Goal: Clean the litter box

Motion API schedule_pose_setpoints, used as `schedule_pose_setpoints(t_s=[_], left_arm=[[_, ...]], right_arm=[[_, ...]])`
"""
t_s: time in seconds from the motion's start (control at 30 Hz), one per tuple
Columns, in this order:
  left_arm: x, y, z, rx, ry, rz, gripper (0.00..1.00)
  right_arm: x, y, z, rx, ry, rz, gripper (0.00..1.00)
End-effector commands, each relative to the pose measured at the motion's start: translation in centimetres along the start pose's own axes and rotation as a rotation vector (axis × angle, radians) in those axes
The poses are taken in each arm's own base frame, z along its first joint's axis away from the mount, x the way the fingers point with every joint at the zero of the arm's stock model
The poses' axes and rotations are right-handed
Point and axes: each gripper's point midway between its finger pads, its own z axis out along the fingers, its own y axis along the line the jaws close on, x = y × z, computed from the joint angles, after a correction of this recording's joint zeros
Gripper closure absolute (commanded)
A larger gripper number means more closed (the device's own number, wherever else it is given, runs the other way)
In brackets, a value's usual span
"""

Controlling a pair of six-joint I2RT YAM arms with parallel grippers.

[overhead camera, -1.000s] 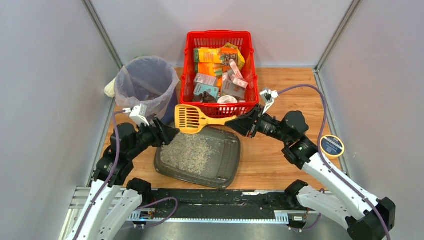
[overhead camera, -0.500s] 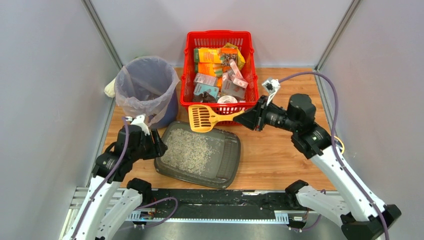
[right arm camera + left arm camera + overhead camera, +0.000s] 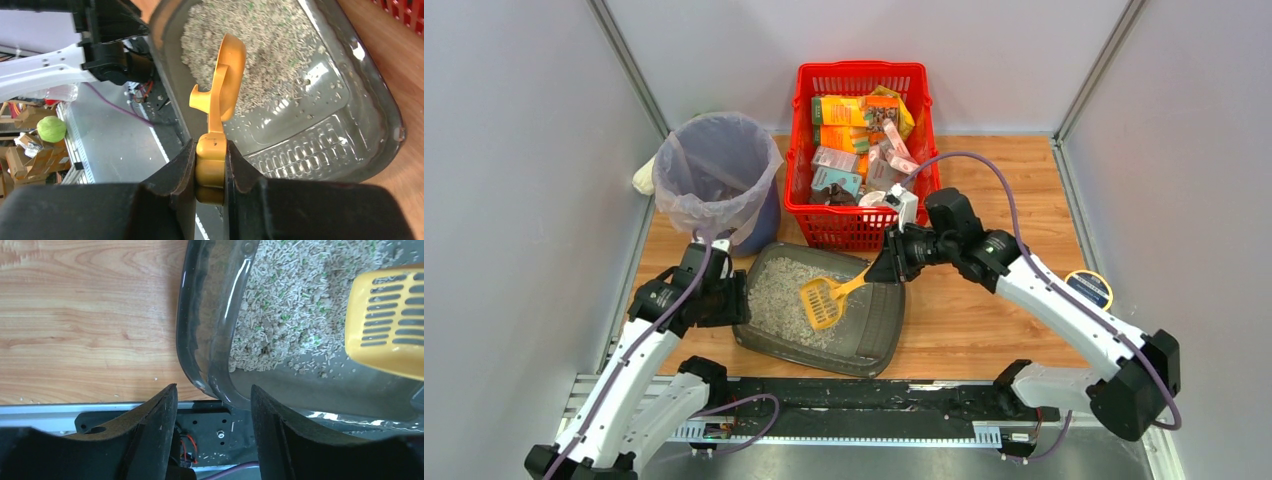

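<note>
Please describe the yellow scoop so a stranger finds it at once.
On the wooden table, a shallow dark grey plastic litter box lies beside the red mesh basket. Over its litter is the yellow slotted plastic scoop, handle clamped in the right gripper: the only slotted tool there.

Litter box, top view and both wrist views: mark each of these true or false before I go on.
1. The right hand is shut on the yellow scoop's handle. True.
2. The scoop's head is over the red basket. False: it is down in the litter box, on the litter.
3. The left hand is clamped on the box's rim. False: its jaws stand open at the box's near left corner, gripping nothing.
4. The bin stands left of the red basket. True.
5. Litter covers the whole box floor. False: it lies towards the left; the ridged right end is nearly bare.
</note>
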Motion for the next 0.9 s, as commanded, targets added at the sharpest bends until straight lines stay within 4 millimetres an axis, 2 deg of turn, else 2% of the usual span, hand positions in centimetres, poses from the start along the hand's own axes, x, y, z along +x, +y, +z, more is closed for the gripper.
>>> schedule_pose_setpoints(t_s=[0.0,0.07,0.2,0.47,0.53,0.57,0.6,0.63,0.67,0.7,0.87], left_arm=[[-0.2,0.5,0.0,-0.04,0.019,0.027,0.36],[-0.1,0.2,0.4,-0.028,0.039,0.035,0.36],[0.1,-0.4,1.2,-0.009,0.097,0.058,0.41],[0.1,-1.2,2.6,0.019,0.146,0.073,0.58],[0.0,-1.4,2.8,0.026,0.15,0.077,0.67],[0.1,-1.4,2.8,0.029,0.153,0.08,0.7],[0.1,-1.4,2.9,0.03,0.155,0.08,0.73],[0.1,-1.5,2.9,0.032,0.156,0.081,0.75],[0.1,-1.5,2.9,0.035,0.153,0.082,0.77],[0.1,-1.5,2.9,0.036,0.155,0.081,0.8],[0.2,-1.6,2.9,0.04,0.16,0.085,0.81]], right_arm=[[-0.9,-1.3,0.9,0.084,0.0,0.006,1.0],[-0.1,-1.8,2.0,0.074,0.022,0.049,1.0],[0.1,-2.9,3.7,0.081,0.015,0.101,1.0],[2.0,-3.9,6.9,0.083,0.0,0.195,1.0],[2.7,-3.8,7.7,0.073,-0.001,0.221,1.0],[2.1,-3.5,8.2,0.048,-0.039,0.245,1.0],[3.2,-4.0,8.6,0.051,-0.036,0.276,1.0],[3.3,-4.0,8.9,0.047,-0.049,0.288,1.0],[2.7,-3.7,9.3,0.024,-0.087,0.307,1.0],[3.5,-4.0,9.5,0.029,-0.081,0.325,1.0],[4.6,-4.0,10.6,-0.006,-0.089,0.403,1.0]])
